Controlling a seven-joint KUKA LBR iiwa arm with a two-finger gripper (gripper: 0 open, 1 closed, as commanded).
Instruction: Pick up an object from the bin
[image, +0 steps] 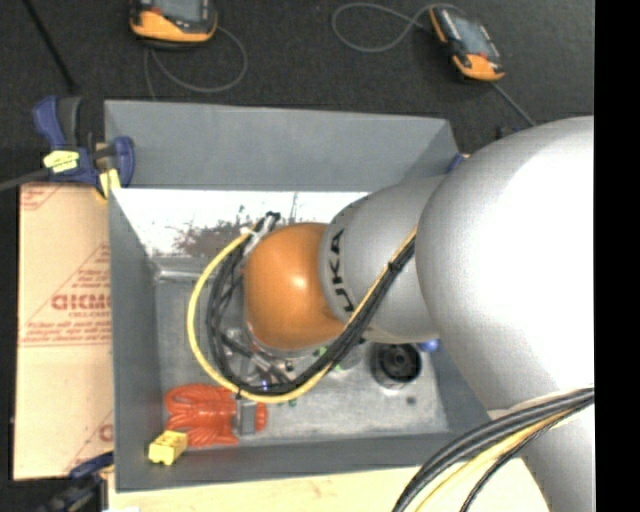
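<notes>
Flat on the floor of the grey metal bin (130, 330), near its front-left corner: a red ribbed plastic toy (203, 414), right end just below the gripper (258, 378). Close by its lower-left end, tucked into the corner, a small yellow block (167, 449); touching or not, cannot tell. Gripper low over the floor left of centre, largely covered by the orange wrist cover (285, 285), with yellow and black cables (200, 300) looped round it; clenched or released, cannot tell, nor whether grasping anything. Further right, a black round thing (397, 363) on the floor beneath the white arm (490, 250), a small blue bit (430, 347) just beside it.
</notes>
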